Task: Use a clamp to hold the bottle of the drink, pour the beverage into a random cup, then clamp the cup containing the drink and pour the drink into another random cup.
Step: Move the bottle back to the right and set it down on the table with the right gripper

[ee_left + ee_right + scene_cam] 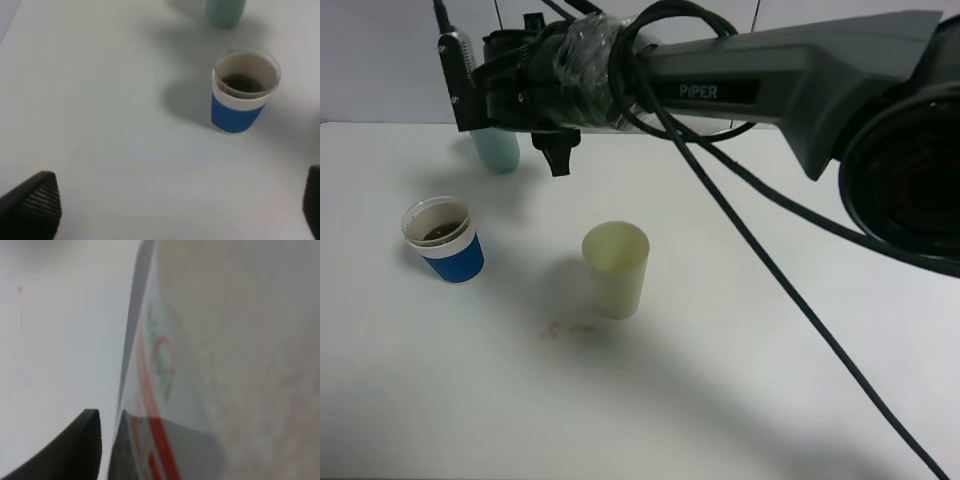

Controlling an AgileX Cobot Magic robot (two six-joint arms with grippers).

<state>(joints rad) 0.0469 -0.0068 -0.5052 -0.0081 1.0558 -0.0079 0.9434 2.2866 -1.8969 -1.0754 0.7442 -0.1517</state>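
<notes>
The blue cup (445,243) with a white band and clear rim stands at the left of the table, brown drink (442,231) in its bottom. In the left wrist view the blue cup (243,92) is ahead of my left gripper (180,175), which is open and empty, well short of it. The teal tumbler (498,150) stands behind, partly under the right arm. My right gripper (460,95) reaches across to the back left, shut. In the right wrist view the right gripper (106,414) has its fingers together, with the bottle's red-and-white label (160,370) pressed close beside them.
A pale yellow-green tumbler (616,268) stands mid-table, with small brown drops (570,327) on the white surface in front of it. The black "PIPER" arm (770,80) and its cables (790,290) cross the upper and right part of the view.
</notes>
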